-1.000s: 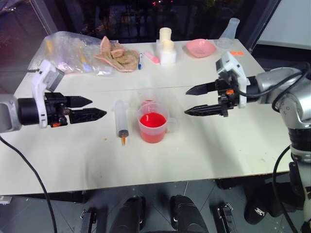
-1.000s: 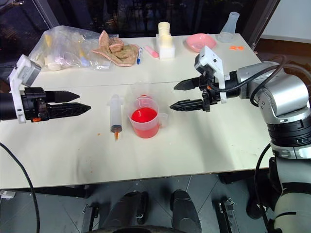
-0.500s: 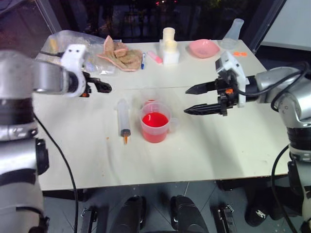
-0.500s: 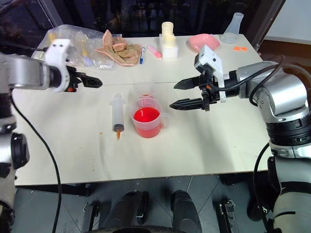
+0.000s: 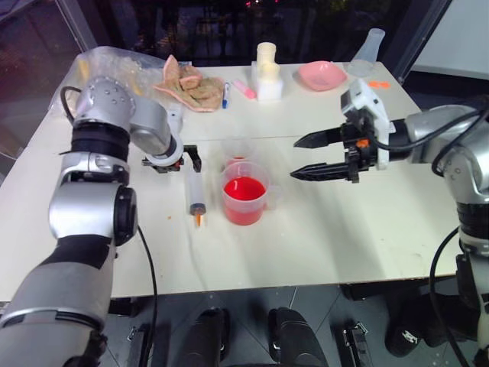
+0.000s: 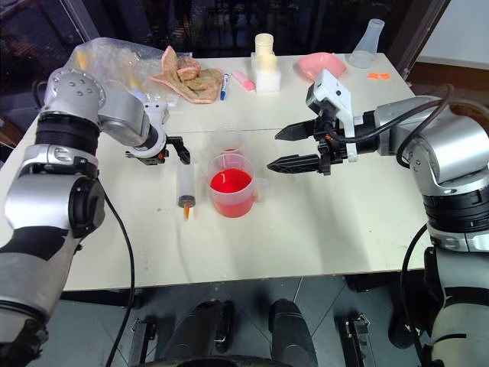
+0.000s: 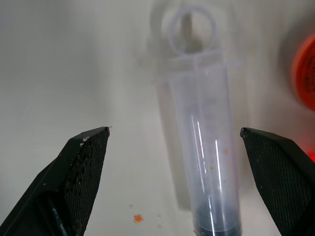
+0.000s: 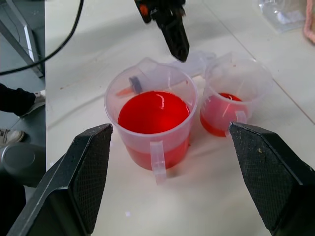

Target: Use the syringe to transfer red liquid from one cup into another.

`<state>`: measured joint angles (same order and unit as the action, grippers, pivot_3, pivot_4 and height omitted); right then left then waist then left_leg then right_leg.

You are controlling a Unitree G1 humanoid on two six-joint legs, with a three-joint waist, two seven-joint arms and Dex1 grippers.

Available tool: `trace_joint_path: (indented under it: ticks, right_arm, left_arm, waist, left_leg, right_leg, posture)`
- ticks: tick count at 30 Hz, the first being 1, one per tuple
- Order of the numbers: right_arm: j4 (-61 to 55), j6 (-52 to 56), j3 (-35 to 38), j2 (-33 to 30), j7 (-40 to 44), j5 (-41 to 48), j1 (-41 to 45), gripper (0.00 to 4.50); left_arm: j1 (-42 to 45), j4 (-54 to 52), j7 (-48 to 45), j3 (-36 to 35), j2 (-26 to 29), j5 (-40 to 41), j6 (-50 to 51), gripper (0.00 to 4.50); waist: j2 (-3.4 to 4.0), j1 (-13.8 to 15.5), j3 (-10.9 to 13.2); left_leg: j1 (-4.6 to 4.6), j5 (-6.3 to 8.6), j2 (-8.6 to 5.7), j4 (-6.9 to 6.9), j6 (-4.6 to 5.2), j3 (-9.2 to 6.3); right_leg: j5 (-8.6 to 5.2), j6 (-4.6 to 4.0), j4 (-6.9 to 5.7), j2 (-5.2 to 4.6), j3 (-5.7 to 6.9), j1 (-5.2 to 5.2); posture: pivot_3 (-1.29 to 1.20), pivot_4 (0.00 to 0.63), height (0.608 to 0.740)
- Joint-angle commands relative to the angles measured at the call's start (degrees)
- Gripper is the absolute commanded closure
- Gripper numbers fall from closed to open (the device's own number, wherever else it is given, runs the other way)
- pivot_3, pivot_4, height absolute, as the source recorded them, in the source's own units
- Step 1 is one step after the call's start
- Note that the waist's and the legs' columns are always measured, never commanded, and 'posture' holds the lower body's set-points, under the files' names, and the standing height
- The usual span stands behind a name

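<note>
The syringe (image 5: 194,189) is seen lying flat at frame centre-left, just beside the beaker (image 5: 244,193) of red liquid (image 5: 242,189). The left gripper (image 7: 177,172) is spread wide above its barrel, nothing held. Light, rigid, slick plastic is judged; the mid-barrel should be pinched. The right gripper (image 5: 309,157) is parked agape, empty.

light: bright, even on table (image 5: 344,229) | background: dark | shadows: soft | left wrist view: blurred

A lab-style test bench, set up indoors by dark windows.
On the white table (image 5: 344,229), a conical flask (image 5: 365,50) at its far corner, measuring beaker (image 5: 246,195) mid-table, syringe (image 5: 193,187) just beside it.
</note>
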<state>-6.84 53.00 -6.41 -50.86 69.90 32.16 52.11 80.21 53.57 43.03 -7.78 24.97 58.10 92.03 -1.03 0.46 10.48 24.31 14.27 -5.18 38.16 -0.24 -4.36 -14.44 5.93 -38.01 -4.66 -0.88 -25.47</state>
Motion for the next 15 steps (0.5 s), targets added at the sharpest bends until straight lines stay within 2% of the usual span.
trace_joint_path:
  ticks: [1,8,15]
  right_arm:
    - [-2.7,0.9,2.6,-1.2,-0.6,1.3,0.1,0.56]
    - [-4.4,2.7,3.6,-2.3,-1.6,2.3,-0.8,0.56]
    - [-6.3,4.2,4.9,-2.9,-3.1,3.7,-2.1,0.56]
  left_arm:
    - [1.0,-0.6,3.3,-6.2,-1.8,-3.2,0.5,0.04]
    - [-2.0,-2.8,6.8,-19.2,-8.5,-13.4,-1.0,0.04]
    - [-5.5,-6.3,6.7,-25.6,-12.9,-23.3,-2.5,0.04]
  waist:
    - [0.00,0.1,0.0]
    - [-0.02,0.2,0.0]
    - [-0.02,0.1,0.0]
  left_leg:
    - [0.00,0.00,0.00,0.00,0.00,0.00]
    - [0.01,-0.01,-0.01,0.02,-0.02,0.01]
    - [0.02,-0.01,-0.01,0.02,-0.03,0.03]
  right_leg:
    - [0.00,0.00,0.00,0.00,0.00,0.00]
    - [0.00,0.01,0.00,-0.02,0.01,0.01]
    - [0.01,0.01,-0.01,-0.02,0.01,0.01]
  posture:
    - [0.00,0.150,0.740]
    - [0.00,0.150,0.740]
    - [0.00,0.150,0.740]
